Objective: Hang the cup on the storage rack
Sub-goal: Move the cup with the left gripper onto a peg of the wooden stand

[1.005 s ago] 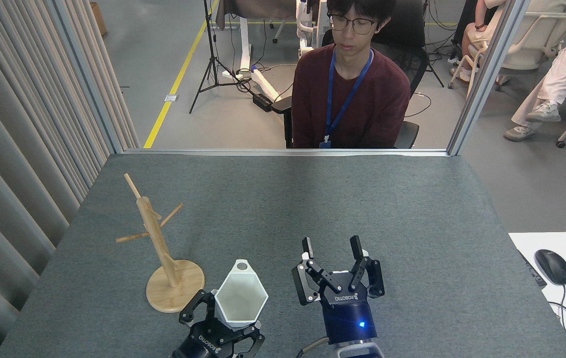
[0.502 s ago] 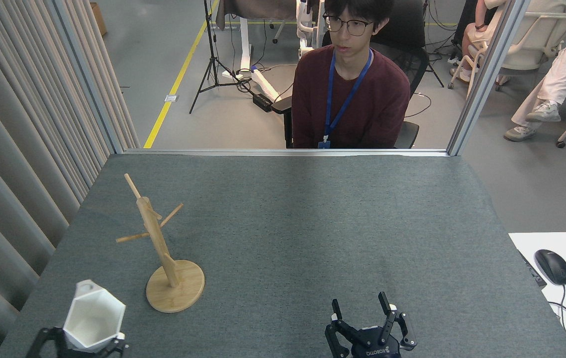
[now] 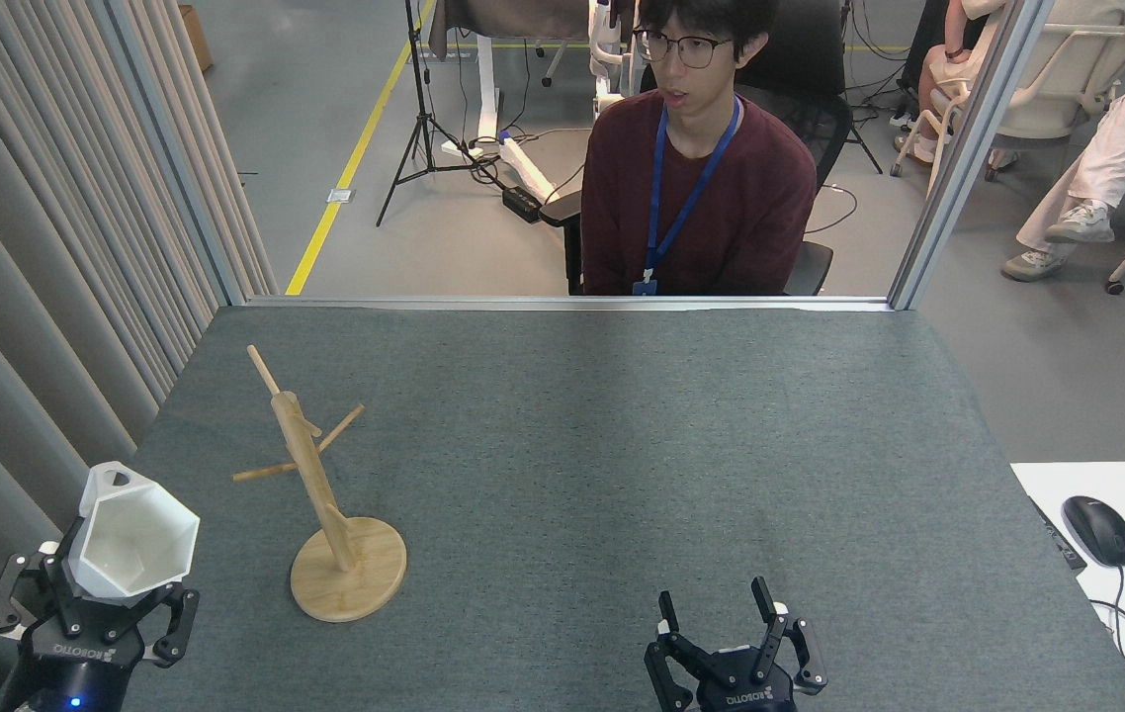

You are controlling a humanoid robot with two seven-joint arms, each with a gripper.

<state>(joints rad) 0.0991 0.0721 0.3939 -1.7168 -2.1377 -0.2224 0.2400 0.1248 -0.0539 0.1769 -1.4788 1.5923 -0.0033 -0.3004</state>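
**Cup held at the desk's left edge, rack still bare**

Nearest, at the lower left, the left hand (image 3: pixel 88 603) is clamped on the cup (image 3: pixel 132 534), its fingers around the lower body. The cup is tilted with its open mouth facing the camera and its small looped handle uppermost. It hangs over the left edge of the desk (image 3: pixel 622 445), close to the curtain (image 3: pixel 29 297), and well to the left of the rack (image 3: pixel 325 494). At the bottom centre-right the right hand (image 3: pixel 718 613) has its fingers apart and holds nothing.

Open grey desk lies between the two hands and across the whole right side. The rack stands upright on its round base, its pegs empty.

Compared with half a second ago, the left hand and cup have risen and moved further left; the right hand has barely moved.

Beyond the far edge a person (image 3: pixel 696 188) sits facing the desk.
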